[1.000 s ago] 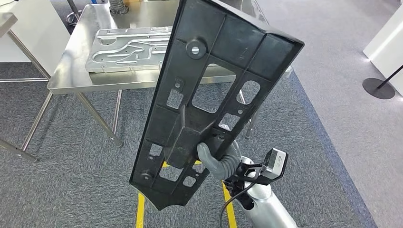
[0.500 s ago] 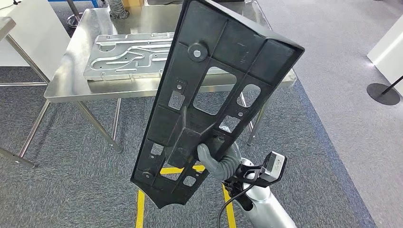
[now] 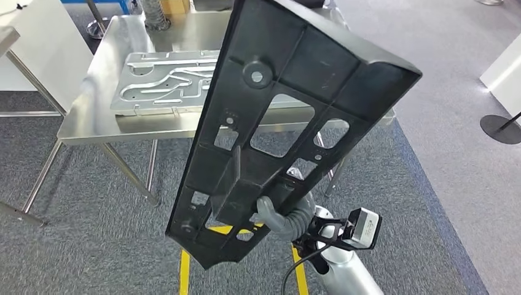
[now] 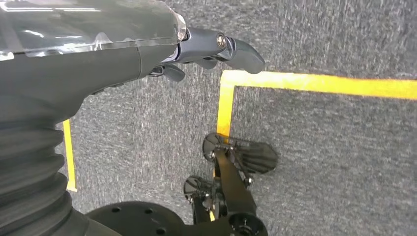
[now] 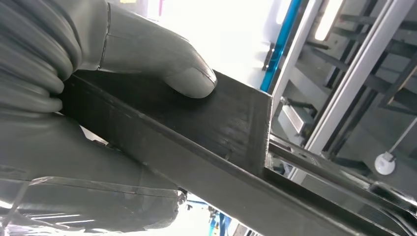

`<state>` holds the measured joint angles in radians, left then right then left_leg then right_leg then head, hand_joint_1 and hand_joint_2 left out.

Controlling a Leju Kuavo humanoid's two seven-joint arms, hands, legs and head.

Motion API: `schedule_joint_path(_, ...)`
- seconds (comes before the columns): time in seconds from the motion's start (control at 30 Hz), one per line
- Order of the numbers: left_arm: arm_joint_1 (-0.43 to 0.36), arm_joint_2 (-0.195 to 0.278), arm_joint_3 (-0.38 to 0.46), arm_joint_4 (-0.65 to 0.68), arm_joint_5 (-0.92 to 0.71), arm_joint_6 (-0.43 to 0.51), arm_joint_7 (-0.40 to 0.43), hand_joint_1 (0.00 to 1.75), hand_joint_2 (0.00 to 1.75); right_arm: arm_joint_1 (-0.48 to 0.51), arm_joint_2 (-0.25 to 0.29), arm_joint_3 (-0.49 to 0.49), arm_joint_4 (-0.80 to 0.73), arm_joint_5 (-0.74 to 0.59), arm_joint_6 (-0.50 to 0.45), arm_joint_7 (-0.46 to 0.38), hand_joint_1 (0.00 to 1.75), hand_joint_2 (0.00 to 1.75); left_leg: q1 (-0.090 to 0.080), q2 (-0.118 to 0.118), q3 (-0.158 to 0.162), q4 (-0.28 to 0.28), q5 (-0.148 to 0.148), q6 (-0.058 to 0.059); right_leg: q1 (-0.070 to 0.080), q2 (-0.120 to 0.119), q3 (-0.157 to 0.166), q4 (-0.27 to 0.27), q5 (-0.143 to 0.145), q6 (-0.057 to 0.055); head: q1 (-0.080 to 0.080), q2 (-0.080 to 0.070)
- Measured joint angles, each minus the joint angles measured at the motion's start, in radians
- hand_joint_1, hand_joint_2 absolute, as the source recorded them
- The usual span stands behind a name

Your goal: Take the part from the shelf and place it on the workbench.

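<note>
A long black plastic part (image 3: 276, 117) with ribs and cut-out holes is held up in front of me, tilted, its top end over the steel workbench (image 3: 92, 117). My right hand (image 3: 282, 212) grips a raised rib near the part's lower end. The right wrist view shows the thumb (image 5: 167, 69) pressed on the black rib (image 5: 196, 132). My left hand (image 4: 206, 49) hangs above the carpet, fingers curled in, holding nothing.
A machined aluminium plate (image 3: 166, 80) lies on the workbench's left half. Yellow floor tape (image 3: 183, 273) marks the grey carpet below me. A white table (image 3: 37, 43) stands at the left, a black post base (image 3: 501, 129) at the right.
The whole view has shifted slightly as I moved closer to the workbench. The black part has tipped farther forward and to the right, its top end reaching over the bench.
</note>
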<state>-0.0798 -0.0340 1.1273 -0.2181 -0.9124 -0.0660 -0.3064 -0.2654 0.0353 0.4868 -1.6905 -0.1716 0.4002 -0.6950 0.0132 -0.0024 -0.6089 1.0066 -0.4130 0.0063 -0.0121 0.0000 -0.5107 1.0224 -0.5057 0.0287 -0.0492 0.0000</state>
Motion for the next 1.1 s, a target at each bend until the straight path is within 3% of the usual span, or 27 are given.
schedule_joint_path(0.07, -0.003, 0.000, 0.000, 0.000, -0.001, 0.000, 0.000, 0.00, 1.75, 0.000, 0.004, -0.008, -0.006, 0.006, 0.001, -0.001, 1.64, 1.75, 0.001, -0.002, 0.016, -0.006, -0.006, 0.012, -0.001, 0.000, -0.053, 0.091, -0.012, 0.006, 0.000, 0.000)
schedule_joint_path(0.17, -0.006, 0.000, 0.000, 0.000, -0.003, 0.000, 0.000, 0.00, 1.75, 0.007, 0.008, -0.021, -0.008, 0.002, 0.011, -0.001, 1.64, 1.75, -0.004, -0.004, 0.031, -0.006, -0.024, 0.023, -0.001, 0.000, -0.177, 0.262, -0.084, 0.008, 0.000, 0.000)
schedule_joint_path(0.2, -0.006, 0.001, 0.000, 0.000, -0.003, 0.000, 0.000, 0.00, 1.75, 0.011, 0.008, -0.026, -0.008, -0.002, 0.016, -0.001, 1.64, 1.75, -0.006, -0.005, 0.039, -0.006, -0.031, 0.024, -0.001, 0.000, -0.200, 0.277, -0.091, 0.007, 0.000, 0.000)
schedule_joint_path(0.23, -0.005, 0.001, 0.000, 0.000, -0.003, 0.000, 0.000, 0.00, 1.75, 0.014, 0.008, -0.031, -0.008, -0.006, 0.020, -0.001, 1.64, 1.75, -0.008, -0.007, 0.049, -0.006, -0.039, 0.024, 0.000, 0.000, -0.206, 0.259, -0.075, 0.003, 0.000, 0.000)
schedule_joint_path(0.33, -0.004, -0.001, 0.000, 0.000, -0.001, 0.000, 0.000, 0.00, 1.75, 0.019, 0.010, -0.041, -0.014, -0.014, 0.029, -0.001, 1.64, 1.75, -0.014, -0.008, 0.080, -0.006, -0.063, 0.021, 0.010, -0.002, -0.150, 0.069, 0.054, -0.018, 0.000, 0.000)
schedule_joint_path(0.4, -0.005, -0.002, 0.000, 0.001, 0.000, 0.000, 0.000, 0.00, 1.75, 0.023, 0.013, -0.047, -0.020, -0.017, 0.032, -0.001, 1.64, 1.75, -0.016, -0.006, 0.092, -0.006, -0.077, 0.012, 0.018, -0.004, -0.126, -0.005, 0.090, -0.031, 0.001, 0.000)
schedule_joint_path(0.53, -0.008, 0.003, 0.000, 0.001, -0.002, 0.001, 0.000, 0.00, 1.75, 0.028, 0.030, -0.052, -0.034, -0.019, 0.015, -0.001, 1.64, 1.75, -0.016, -0.003, 0.100, 0.026, -0.090, -0.014, 0.012, 0.004, -0.095, -0.027, 0.086, -0.047, 0.001, 0.000)
schedule_joint_path(0.57, -0.010, 0.004, 0.000, 0.001, -0.002, 0.002, 0.000, 0.00, 1.75, 0.028, 0.034, -0.052, -0.036, -0.022, 0.008, -0.001, 1.64, 1.75, -0.014, -0.003, 0.082, 0.066, -0.104, -0.018, 0.009, 0.005, -0.083, -0.031, 0.082, -0.051, 0.001, 0.000)
schedule_joint_path(0.67, -0.011, 0.005, 0.001, 0.001, 0.000, 0.003, 0.000, 0.00, 1.75, 0.031, 0.037, -0.052, -0.036, -0.031, -0.013, -0.001, 1.64, 1.75, -0.003, -0.002, -0.031, 0.243, -0.177, -0.033, 0.007, 0.008, -0.062, -0.034, 0.064, -0.056, 0.001, 0.000)
schedule_joint_path(0.7, -0.009, 0.005, 0.001, 0.001, -0.001, 0.003, 0.000, 0.00, 1.75, 0.032, 0.037, -0.052, -0.036, -0.030, -0.023, -0.001, 1.64, 1.75, 0.000, -0.002, -0.060, 0.273, -0.191, -0.039, 0.006, 0.010, -0.054, -0.034, 0.056, -0.054, 0.001, 0.000)
schedule_joint_path(0.73, -0.007, 0.006, 0.001, 0.001, -0.003, 0.003, 0.000, 0.00, 1.75, 0.032, 0.037, -0.052, -0.036, -0.028, -0.033, -0.001, 1.64, 1.75, 0.003, -0.002, -0.074, 0.270, -0.185, -0.044, 0.005, 0.012, -0.044, -0.033, 0.048, -0.052, 0.001, 0.000)
schedule_joint_path(0.77, -0.007, 0.007, 0.001, 0.001, -0.006, 0.003, 0.000, 0.00, 1.75, 0.030, 0.038, -0.051, -0.036, -0.025, -0.041, -0.001, 1.64, 1.75, 0.006, -0.002, -0.070, 0.230, -0.155, -0.048, 0.003, 0.014, -0.032, -0.033, 0.039, -0.049, 0.001, 0.000)
schedule_joint_path(0.83, -0.008, 0.008, 0.001, 0.001, -0.012, 0.003, -0.001, 0.00, 1.75, 0.023, 0.041, -0.051, -0.035, -0.017, -0.050, -0.001, 1.64, 1.75, 0.010, -0.001, -0.037, 0.098, -0.056, -0.051, 0.001, 0.015, -0.006, -0.031, 0.018, -0.040, 0.001, 0.000)
schedule_joint_path(0.9, -0.009, 0.008, 0.001, 0.001, -0.017, 0.003, -0.002, 0.00, 1.75, 0.010, 0.045, -0.051, -0.032, -0.010, -0.056, 0.000, 1.64, 1.75, 0.006, 0.000, -0.016, 0.017, -0.004, -0.039, 0.001, 0.016, 0.006, -0.029, 0.001, -0.027, 0.001, 0.000)
schedule_joint_path(1.03, -0.015, 0.008, 0.000, 0.001, -0.023, 0.000, -0.004, 0.00, 1.75, -0.010, 0.051, -0.050, -0.031, -0.012, -0.058, 0.000, 1.64, 1.75, 0.003, -0.001, 0.003, 0.002, -0.004, -0.004, 0.000, 0.015, 0.005, -0.002, -0.010, -0.003, 0.001, 0.000)
schedule_joint_path(1.1, -0.018, 0.008, 0.000, 0.001, -0.024, 0.000, -0.005, 0.00, 1.75, -0.020, 0.051, -0.050, -0.033, -0.020, -0.058, 0.000, 1.64, 1.75, 0.005, -0.002, 0.020, -0.002, -0.012, 0.007, -0.001, 0.012, -0.048, 0.091, -0.029, 0.005, 0.001, 0.000)
